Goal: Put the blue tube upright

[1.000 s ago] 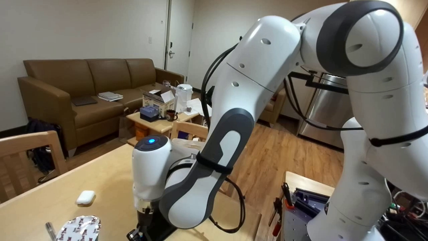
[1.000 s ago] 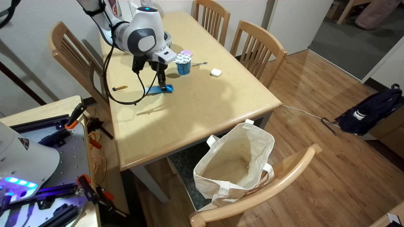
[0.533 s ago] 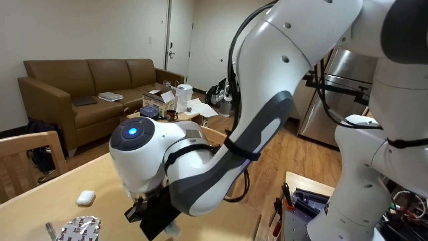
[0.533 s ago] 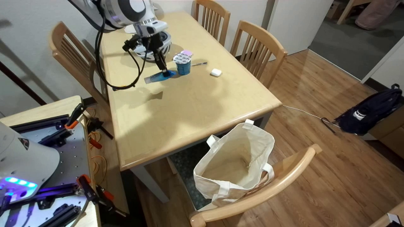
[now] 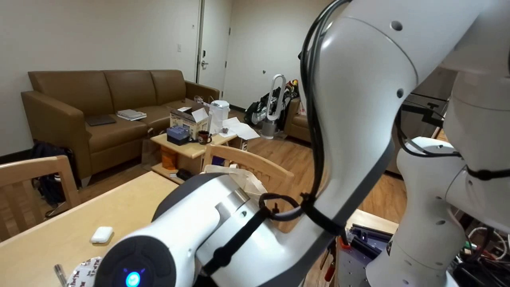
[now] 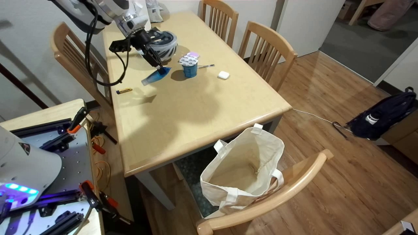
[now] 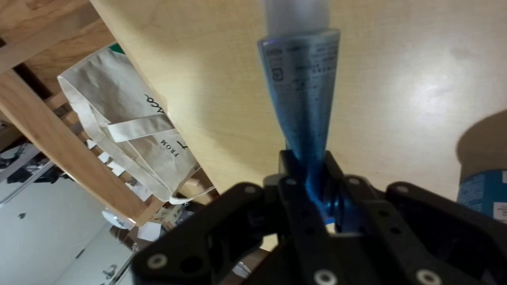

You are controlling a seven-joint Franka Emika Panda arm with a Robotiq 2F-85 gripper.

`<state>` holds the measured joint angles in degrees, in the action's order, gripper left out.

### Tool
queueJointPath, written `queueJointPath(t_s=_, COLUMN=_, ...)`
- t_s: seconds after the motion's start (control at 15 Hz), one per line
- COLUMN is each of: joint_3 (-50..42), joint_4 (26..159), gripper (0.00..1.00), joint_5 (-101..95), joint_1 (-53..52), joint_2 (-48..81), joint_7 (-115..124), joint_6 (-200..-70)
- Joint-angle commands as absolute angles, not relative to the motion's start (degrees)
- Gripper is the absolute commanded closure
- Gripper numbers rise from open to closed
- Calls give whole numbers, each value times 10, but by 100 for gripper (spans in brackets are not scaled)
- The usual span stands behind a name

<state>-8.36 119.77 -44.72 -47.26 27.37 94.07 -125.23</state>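
Observation:
The blue tube (image 6: 153,77) is in the air above the table (image 6: 196,107) in an exterior view. It is tilted, its clear whitish end lower and pointing toward the table's left side. My gripper (image 6: 161,69) is shut on the tube near its blue crimped end. In the wrist view the gripper (image 7: 309,166) pinches the tube (image 7: 303,87) between both black fingers, and the pale end points away from the gripper, up the picture. In the remaining exterior view the arm's wrist hides the gripper and the tube.
A blue cup with a patterned foil lid (image 6: 189,69) stands close right of the tube. Nearby are a pen (image 6: 206,66), a white case (image 6: 223,75), a helmet (image 6: 166,45) and a yellow cutter (image 6: 124,90). A tote bag (image 6: 241,166) sits on a chair at the table's edge.
The tube lay flat on the table at the gripper a second ago. It has been lifted, moved back and left in an exterior view, and tilted with its clear end down as the wrist turned.

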Motion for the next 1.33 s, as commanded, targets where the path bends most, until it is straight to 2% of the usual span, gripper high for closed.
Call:
queueJointPath(t_s=0.0, joint_3=-37, joint_4=1172, gripper=96, joint_5=-479, joint_1=-451, joint_2=289, joint_7=986, joint_6=-1151)
queueJointPath(t_s=0.13, joint_3=-21, joint_4=1161, gripper=96, joint_5=-500, joint_1=-447, joint_2=296, joint_7=991, joint_6=-1084)
queueJointPath(t_s=0.2, joint_3=-5, joint_4=1159, gripper=86, joint_5=-497, joint_1=-435, joint_2=297, joint_7=986, joint_6=-1085)
queueJointPath(t_s=0.27, joint_3=13, joint_4=1160, gripper=58, joint_5=-479, joint_1=-417, joint_2=294, joint_7=972, joint_6=-1099)
queueJointPath(t_s=0.33, joint_3=29, joint_4=1162, gripper=58, joint_5=-465, joint_1=-402, joint_2=290, joint_7=964, joint_6=-1124)
queueJointPath(t_s=0.4, joint_3=53, joint_4=1152, gripper=52, joint_5=-444, joint_1=-385, joint_2=329, joint_7=956, joint_6=-1165)
queueJointPath(t_s=0.6, joint_3=76, joint_4=1181, gripper=33, joint_5=-450, joint_1=-330, joint_2=294, joint_7=896, joint_6=-1256)
queueJointPath(t_s=0.93, joint_3=107, joint_4=1180, gripper=2, joint_5=-374, joint_1=-245, joint_2=307, joint_7=764, joint_6=-1368)
queueJointPath(t_s=1.27, joint_3=110, joint_4=1208, gripper=0, joint_5=-242, joint_1=-222, joint_2=301, joint_7=657, joint_6=-1433)
